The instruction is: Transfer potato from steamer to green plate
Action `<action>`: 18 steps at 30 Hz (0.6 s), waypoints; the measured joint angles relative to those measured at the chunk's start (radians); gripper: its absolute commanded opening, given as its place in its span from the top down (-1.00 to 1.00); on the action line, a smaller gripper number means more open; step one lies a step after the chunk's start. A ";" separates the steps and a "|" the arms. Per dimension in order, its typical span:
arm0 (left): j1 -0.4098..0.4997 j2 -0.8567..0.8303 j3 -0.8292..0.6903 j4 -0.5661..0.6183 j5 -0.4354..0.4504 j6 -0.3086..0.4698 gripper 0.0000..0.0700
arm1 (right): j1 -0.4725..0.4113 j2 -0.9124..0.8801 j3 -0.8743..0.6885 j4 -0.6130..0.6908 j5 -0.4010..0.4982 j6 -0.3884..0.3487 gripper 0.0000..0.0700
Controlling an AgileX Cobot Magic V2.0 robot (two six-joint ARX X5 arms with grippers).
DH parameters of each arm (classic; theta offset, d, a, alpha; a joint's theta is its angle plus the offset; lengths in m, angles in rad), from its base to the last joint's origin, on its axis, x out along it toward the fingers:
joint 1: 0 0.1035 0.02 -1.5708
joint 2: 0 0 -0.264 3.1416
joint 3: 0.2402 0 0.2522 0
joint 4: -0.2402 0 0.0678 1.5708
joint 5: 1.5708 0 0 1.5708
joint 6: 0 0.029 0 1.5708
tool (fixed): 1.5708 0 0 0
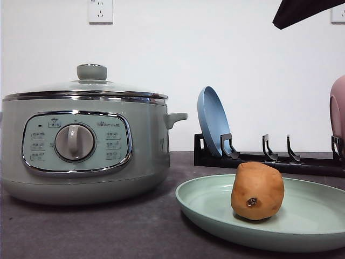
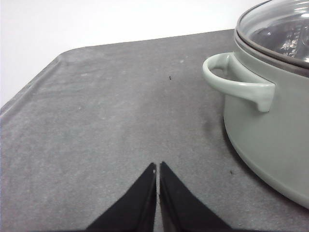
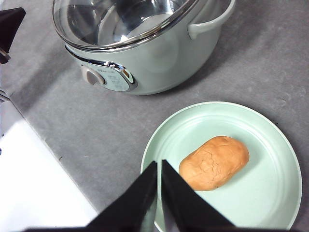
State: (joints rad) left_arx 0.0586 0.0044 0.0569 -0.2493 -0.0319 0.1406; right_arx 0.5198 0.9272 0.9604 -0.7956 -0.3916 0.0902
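Note:
The orange-brown potato lies on the green plate, its dark eye spot facing the front camera. To the plate's left stands the sage-green steamer, glass lid on. My right gripper is shut and empty, hovering high above the plate's near rim beside the potato. My left gripper is shut and empty over bare grey table, beside the steamer's side handle.
A black dish rack stands behind the plate, holding a blue plate upright and a pink plate at the right edge. A dark arm part hangs at the upper right. A white wall is behind.

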 measured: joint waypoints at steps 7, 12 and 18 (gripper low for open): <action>0.000 0.000 0.000 0.000 0.000 0.000 0.99 | 0.000 0.000 0.000 0.000 0.000 0.000 1.00; 0.000 0.000 0.000 0.000 0.000 0.000 0.99 | 0.000 0.000 0.000 0.000 0.000 0.000 1.00; 0.000 0.000 0.000 0.000 0.000 0.000 0.99 | 0.000 0.000 0.000 0.000 0.000 0.000 1.00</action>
State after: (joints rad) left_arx 0.0586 0.0044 0.0566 -0.2491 -0.0319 0.1402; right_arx 0.5198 0.9272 0.9604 -0.7958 -0.3916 0.0902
